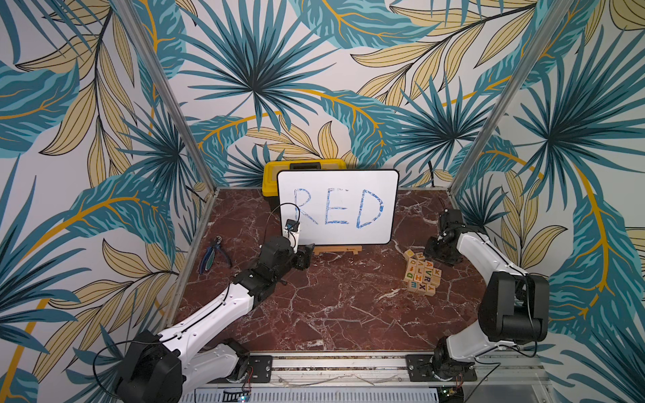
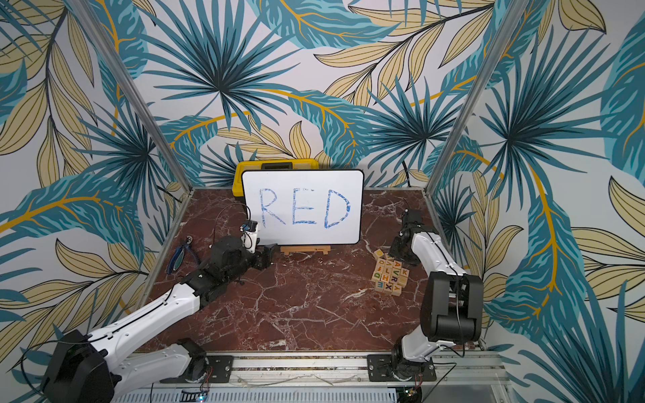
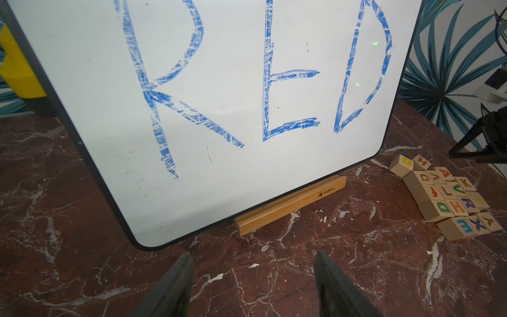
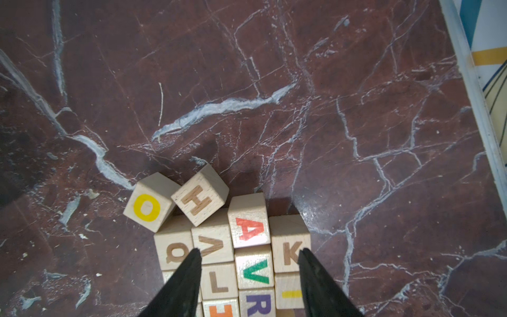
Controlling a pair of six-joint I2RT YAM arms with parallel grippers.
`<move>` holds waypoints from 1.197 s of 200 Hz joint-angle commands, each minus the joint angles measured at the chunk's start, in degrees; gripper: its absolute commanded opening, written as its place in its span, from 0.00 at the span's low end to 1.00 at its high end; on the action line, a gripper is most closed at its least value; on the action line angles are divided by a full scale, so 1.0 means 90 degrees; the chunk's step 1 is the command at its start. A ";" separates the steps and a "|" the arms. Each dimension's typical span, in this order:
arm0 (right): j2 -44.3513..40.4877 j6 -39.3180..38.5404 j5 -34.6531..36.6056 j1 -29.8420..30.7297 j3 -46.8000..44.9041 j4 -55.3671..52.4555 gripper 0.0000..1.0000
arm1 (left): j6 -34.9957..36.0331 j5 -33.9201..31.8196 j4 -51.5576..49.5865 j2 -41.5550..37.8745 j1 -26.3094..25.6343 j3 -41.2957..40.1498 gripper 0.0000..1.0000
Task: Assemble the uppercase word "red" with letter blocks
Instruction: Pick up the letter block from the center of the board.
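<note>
Whiteboard (image 1: 338,206) on wooden stand (image 1: 338,249) (yellow toolbox (image 1: 270,178) behind), pliers (image 1: 217,248) well apart.

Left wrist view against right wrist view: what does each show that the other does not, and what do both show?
Only the left wrist view: the white board with RED, its wooden stand, the yellow box, the green D block and the open left end effector. Only the right wrist view: the frame rail and the open gap of the right end effector. Both: the marble table, the O block, the red A block and the R block.
</note>
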 commanded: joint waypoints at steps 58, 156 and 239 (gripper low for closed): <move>-0.0477 0.0352 -0.0312 -0.0025 -0.0777 -0.0111 0.52 | 0.0114 -0.0162 0.0015 0.0061 -0.0015 0.0046 0.73; -0.0943 0.0625 -0.0750 0.0052 -0.1563 -0.0036 0.43 | 0.0132 -0.0092 0.0116 0.0131 0.0005 0.0053 0.73; -0.0718 0.0752 -0.0987 0.0065 -0.1719 0.0365 0.43 | 0.0113 -0.0104 0.0112 0.0250 0.0043 0.0055 0.73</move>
